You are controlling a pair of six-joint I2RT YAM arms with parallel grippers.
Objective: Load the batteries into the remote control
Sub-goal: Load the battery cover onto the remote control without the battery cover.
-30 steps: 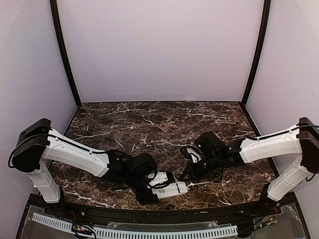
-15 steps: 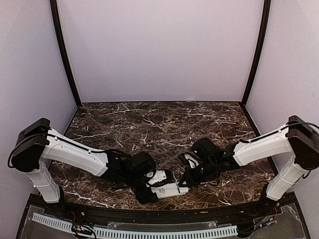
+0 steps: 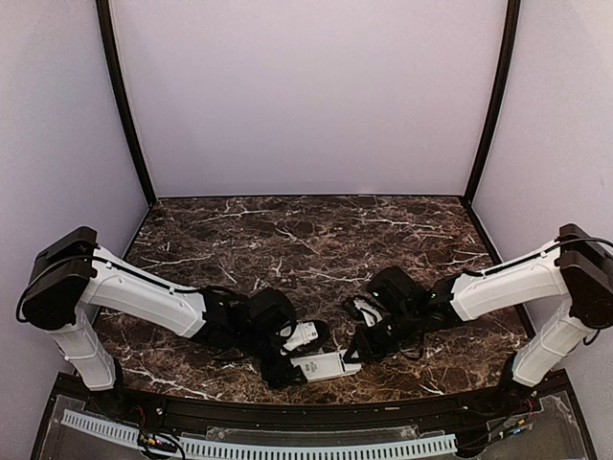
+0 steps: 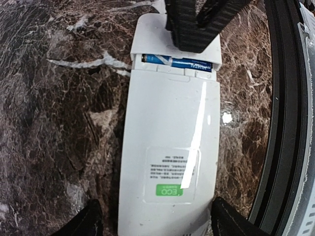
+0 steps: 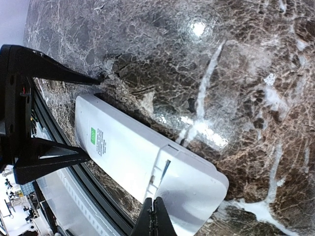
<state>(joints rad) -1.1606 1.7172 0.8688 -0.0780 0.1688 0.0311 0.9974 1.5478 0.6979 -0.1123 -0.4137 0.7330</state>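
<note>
The white remote control [image 3: 324,366] lies face down on the marble near the front edge, with a green ECO sticker on its back [image 4: 167,147]. A loose back cover [image 4: 147,37] sits over its far end. One blue battery [image 4: 177,62] shows in the gap between cover and body, and as a sliver in the right wrist view [image 5: 166,167]. My left gripper [image 3: 287,369] is open and straddles the remote's sticker end [image 4: 157,223], with a gap on one side. My right gripper [image 5: 155,216] is shut and empty, its tips resting on the cover [image 5: 192,191].
The table's black front rail [image 4: 285,123] runs close beside the remote. A white slotted cable tray [image 3: 259,446] lies beyond the rail. Dark marble tabletop [image 3: 306,240] stretches back to the purple walls.
My right gripper has moved down and left onto the remote's cover end. The remote and my left gripper have stayed almost in place.
</note>
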